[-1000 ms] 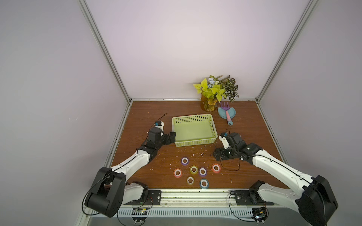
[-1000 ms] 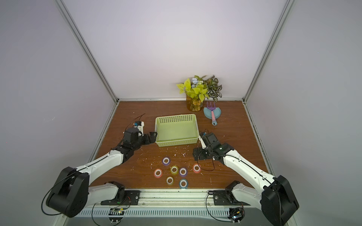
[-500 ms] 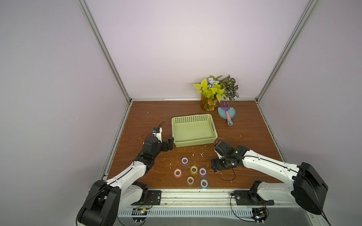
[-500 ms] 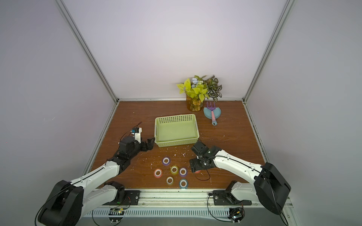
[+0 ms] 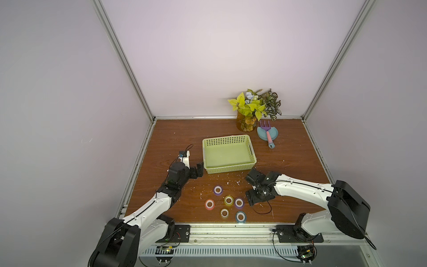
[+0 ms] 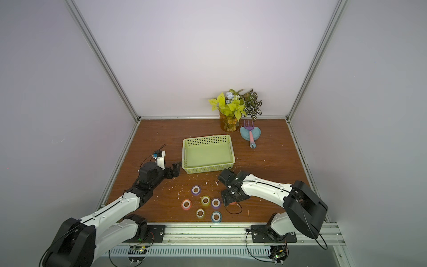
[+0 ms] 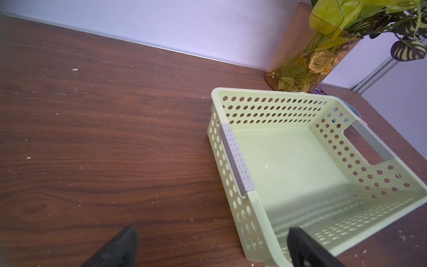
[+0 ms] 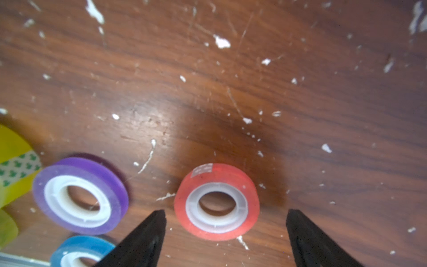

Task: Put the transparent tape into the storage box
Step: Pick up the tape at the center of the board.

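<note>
You count seven tape rolls (image 5: 218,189), red one (image 8: 216,201) included; one box (image 5: 225,142), vase (image 5: 246,123), dish (image 5: 261,134), rake (image 5: 265,126).

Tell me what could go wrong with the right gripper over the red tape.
The red roll sits nearer one finger of the open right gripper, so closing may shove it sideways.
The purple roll lies close beside that finger and could get knocked.
The open left gripper hangs at the basket corner and might nudge it.

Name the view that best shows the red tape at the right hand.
Right wrist: the red tape lies close and unobstructed. In both top views the right hand nearly hides it; left wrist misses it.
</note>
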Action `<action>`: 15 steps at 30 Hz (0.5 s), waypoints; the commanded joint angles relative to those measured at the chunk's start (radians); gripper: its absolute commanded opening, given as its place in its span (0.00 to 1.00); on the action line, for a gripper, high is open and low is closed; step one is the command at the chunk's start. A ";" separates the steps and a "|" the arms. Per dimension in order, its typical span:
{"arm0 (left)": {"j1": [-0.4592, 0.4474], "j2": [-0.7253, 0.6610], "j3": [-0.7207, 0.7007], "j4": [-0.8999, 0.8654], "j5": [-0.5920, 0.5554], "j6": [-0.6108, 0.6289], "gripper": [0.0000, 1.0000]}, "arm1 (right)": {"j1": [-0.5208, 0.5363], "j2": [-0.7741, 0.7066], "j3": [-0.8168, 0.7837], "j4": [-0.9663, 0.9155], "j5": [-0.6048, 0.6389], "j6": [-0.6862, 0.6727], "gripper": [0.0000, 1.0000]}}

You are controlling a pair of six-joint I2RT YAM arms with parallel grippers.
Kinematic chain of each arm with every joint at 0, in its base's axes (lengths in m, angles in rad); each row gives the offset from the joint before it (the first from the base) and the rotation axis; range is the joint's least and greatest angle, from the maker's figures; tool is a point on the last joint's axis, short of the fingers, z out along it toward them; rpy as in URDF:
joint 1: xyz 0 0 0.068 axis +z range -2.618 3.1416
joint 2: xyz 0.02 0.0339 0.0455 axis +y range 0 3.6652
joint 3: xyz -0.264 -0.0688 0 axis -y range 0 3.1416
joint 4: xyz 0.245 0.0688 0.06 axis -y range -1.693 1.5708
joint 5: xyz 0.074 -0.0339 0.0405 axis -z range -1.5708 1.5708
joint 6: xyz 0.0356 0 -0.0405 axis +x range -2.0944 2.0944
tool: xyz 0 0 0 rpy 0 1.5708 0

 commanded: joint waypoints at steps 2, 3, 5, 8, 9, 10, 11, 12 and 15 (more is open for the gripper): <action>0.006 -0.006 -0.007 0.019 -0.016 0.014 0.99 | 0.004 0.021 0.040 -0.020 0.028 -0.004 0.87; 0.006 -0.005 -0.007 0.020 -0.016 0.014 0.99 | 0.002 0.029 0.041 -0.018 0.028 -0.006 0.87; 0.006 -0.001 -0.007 0.020 -0.016 0.014 0.99 | 0.002 0.042 0.046 -0.012 0.027 -0.010 0.86; 0.007 0.002 -0.006 0.019 -0.016 0.014 0.99 | 0.000 0.058 0.050 -0.006 0.015 -0.018 0.81; 0.007 0.000 -0.007 0.020 -0.014 0.015 0.99 | 0.000 0.061 0.050 -0.004 0.014 -0.019 0.80; 0.006 0.001 -0.008 0.021 -0.015 0.013 0.99 | -0.001 0.064 0.051 -0.004 0.013 -0.018 0.80; 0.006 0.001 -0.007 0.022 -0.014 0.015 0.99 | -0.001 0.065 0.049 -0.005 0.012 -0.018 0.79; 0.006 0.000 -0.007 0.021 -0.015 0.014 0.99 | -0.002 0.065 0.047 -0.004 0.013 -0.017 0.79; 0.006 0.004 -0.007 0.023 -0.010 0.012 0.99 | -0.007 0.067 0.037 0.002 0.005 -0.014 0.77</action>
